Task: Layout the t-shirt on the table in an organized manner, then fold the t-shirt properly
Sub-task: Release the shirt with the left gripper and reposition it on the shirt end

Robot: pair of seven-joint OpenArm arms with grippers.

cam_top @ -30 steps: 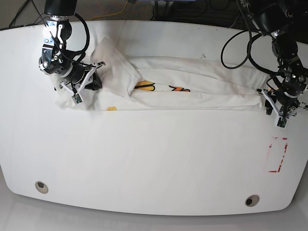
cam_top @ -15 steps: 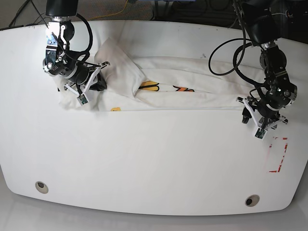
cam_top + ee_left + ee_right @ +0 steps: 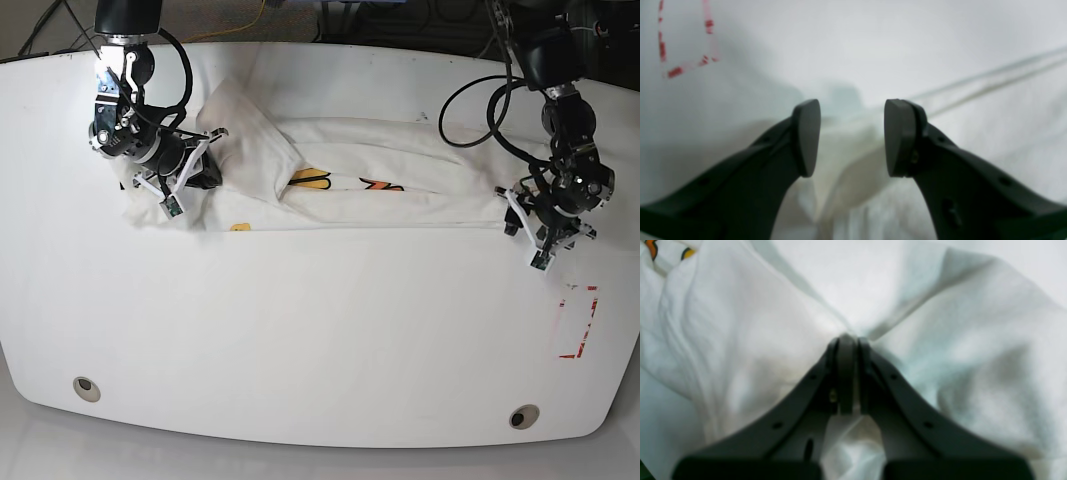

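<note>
The white t-shirt [image 3: 400, 200] lies in a long bunched strip across the far half of the table [image 3: 320, 330], with bits of yellow and orange print showing. My right gripper [image 3: 200, 175] is shut on a fold of the shirt's left end; the right wrist view shows the jaws [image 3: 846, 346] pinched on white cloth [image 3: 740, 340]. My left gripper [image 3: 530, 228] is at the shirt's right end. In the left wrist view it [image 3: 851, 138] is open, with a ridge of cloth [image 3: 846, 156] between the fingers.
A red tape rectangle [image 3: 577, 320] is on the table near the right edge, just in front of my left gripper; it also shows in the left wrist view [image 3: 683, 63]. Two grommet holes [image 3: 86, 388] [image 3: 523, 416] sit near the front edge.
My left gripper has moved left from beside the tape to the shirt's right end. My right gripper has shifted slightly right with the cloth.
</note>
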